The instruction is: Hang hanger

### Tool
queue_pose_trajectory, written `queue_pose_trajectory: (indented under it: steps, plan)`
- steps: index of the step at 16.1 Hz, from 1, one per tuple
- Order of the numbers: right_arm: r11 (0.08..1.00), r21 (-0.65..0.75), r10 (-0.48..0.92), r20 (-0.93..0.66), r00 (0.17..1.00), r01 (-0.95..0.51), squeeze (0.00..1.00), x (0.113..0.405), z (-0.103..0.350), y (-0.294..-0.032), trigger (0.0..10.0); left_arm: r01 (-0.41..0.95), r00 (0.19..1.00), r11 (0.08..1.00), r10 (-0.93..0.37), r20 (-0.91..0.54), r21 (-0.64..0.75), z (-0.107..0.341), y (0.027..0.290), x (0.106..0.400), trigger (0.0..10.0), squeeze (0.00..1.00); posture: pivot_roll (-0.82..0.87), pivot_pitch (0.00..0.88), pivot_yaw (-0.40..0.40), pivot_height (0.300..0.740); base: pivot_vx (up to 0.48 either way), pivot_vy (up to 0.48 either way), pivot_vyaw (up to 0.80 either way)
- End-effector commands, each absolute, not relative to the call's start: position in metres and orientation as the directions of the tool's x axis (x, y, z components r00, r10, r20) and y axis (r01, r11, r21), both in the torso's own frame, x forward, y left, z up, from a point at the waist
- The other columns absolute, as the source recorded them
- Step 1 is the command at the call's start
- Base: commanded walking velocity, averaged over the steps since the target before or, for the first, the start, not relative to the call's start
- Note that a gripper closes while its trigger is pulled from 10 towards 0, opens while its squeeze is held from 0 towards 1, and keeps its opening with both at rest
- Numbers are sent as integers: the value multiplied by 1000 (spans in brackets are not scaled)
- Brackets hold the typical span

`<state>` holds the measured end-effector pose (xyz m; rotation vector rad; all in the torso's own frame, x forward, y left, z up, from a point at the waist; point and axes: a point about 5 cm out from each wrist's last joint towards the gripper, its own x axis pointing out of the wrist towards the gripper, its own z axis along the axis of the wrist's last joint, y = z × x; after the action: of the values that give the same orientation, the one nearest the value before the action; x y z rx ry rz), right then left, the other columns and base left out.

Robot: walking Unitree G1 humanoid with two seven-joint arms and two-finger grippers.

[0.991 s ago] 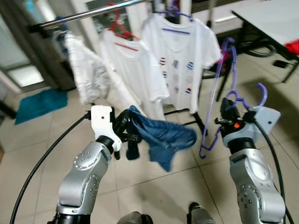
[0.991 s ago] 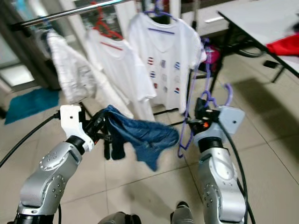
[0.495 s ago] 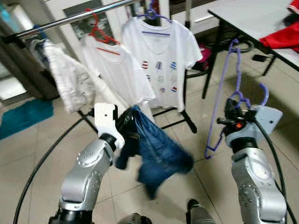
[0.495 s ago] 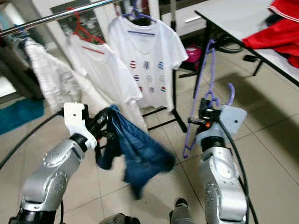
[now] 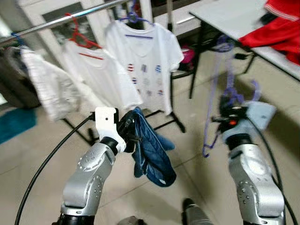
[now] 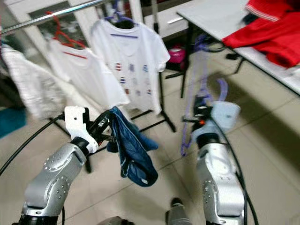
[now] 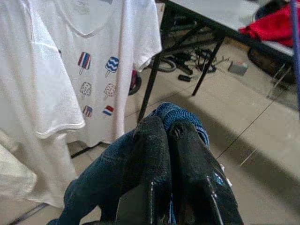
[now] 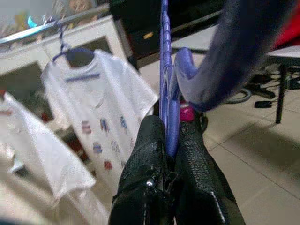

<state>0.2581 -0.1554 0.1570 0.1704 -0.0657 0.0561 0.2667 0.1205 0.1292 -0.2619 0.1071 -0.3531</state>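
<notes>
L tool (image 7: 168,136) clamped tight on blue denim garment (image 5: 151,152), fingers (image 7: 145,168) closed w/ cloth pinched between them. Garment hangs down limp from the tool, in front of robot's chest, above tiled floor (image 5: 42,154). L arm raised, bent at elbow.

R tool (image 8: 169,136) closed on purple hanger (image 8: 165,70); thin hanger frame sits between the 2 fingers, hook part curls over near the cam. In head views hanger (image 5: 216,93) is blurry, held roughly upright, rising above R wrist and hanging a bit below it, apart from the rail.

Clothes rail (image 5: 61,21) runs across top of head view, behind both arms. On it: white tee w/ small printed icons (image 5: 143,65) on a purple hanger, next to it plain white tee (image 5: 93,75) on red hanger (image 5: 77,37), further to robot's L a white shirt (image 5: 44,89). Rack's black leg (image 5: 173,108) stands below the printed tee.

Robot's R side: grey table (image 6: 220,18) w/ black legs, red cloth (image 6: 267,33) lying on it. Pink item (image 6: 176,54) on floor under/behind table, cables nearby. Teal mat (image 5: 16,124) on floor far L.
</notes>
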Motion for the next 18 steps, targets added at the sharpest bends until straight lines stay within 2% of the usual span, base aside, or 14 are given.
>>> queue_pose_trajectory:
  steps: [1,2,6,9,12,15,18]
  plan:
    - [979,175,93,67,993,-103,0,258,160,-150,10000,291,949,915,-313,-34,-278,134,129,265,10000,0,-119,124,150,740,0,0,-781]
    - [983,156,94,52,994,-101,0,261,156,-155,10000,285,952,924,-305,-42,-255,129,128,259,10000,0,-114,113,116,740,0,0,-769]
    - [987,147,60,0,998,-59,0,264,150,-161,10000,289,952,939,-303,-50,-186,129,130,260,10000,0,-111,127,98,740,0,0,-769]
    - [987,142,76,-23,997,-72,0,253,147,-164,10000,307,942,933,-326,-81,-188,123,129,259,10000,0,-130,135,149,740,0,0,-765]
    - [992,125,6,-54,999,1,0,250,145,-171,10000,378,917,906,-395,-58,-192,131,119,271,10000,0,-141,132,196,740,0,0,-769]
    - [995,96,32,-73,997,-25,0,244,145,-166,10000,372,921,913,-385,-55,-167,135,124,274,10000,0,-152,159,198,740,0,0,-771]
    - [994,109,3,-94,996,8,0,242,141,-174,10000,325,932,924,-349,-95,-203,126,123,272,10000,0,-156,145,196,740,0,0,-779]
